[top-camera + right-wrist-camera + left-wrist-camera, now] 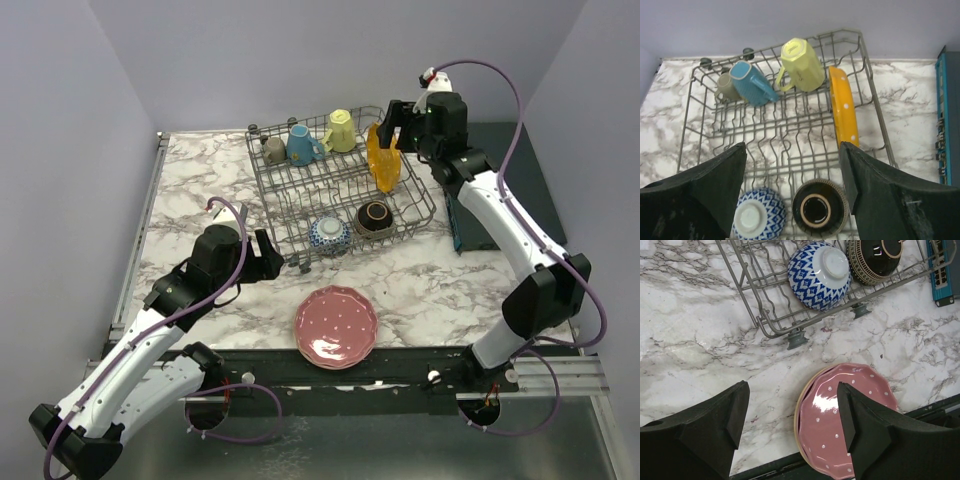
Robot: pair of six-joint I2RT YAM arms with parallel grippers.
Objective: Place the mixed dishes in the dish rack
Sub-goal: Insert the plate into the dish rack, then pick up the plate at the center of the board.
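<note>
The dish rack (300, 195) holds a grey-olive mug (274, 150), a blue mug (302, 145), a yellow mug (340, 130), an orange dotted plate (383, 160) standing on edge, a blue-white bowl (329, 235) and a dark brown bowl (374, 217), both upside down. A pink dotted plate (336, 327) lies flat on the table near the front edge. My left gripper (272, 256) is open and empty, above the marble left of the pink plate (827, 425). My right gripper (398, 132) is open and empty above the rack, beside the orange plate (843, 107). No red-patterned bowl is in view.
A flat dark teal box (470, 225) lies right of the rack, also in the right wrist view (947, 120). The rack stands on small round feet (796, 338). A black rail (400, 365) runs along the table's front edge. Walls close in left, back and right.
</note>
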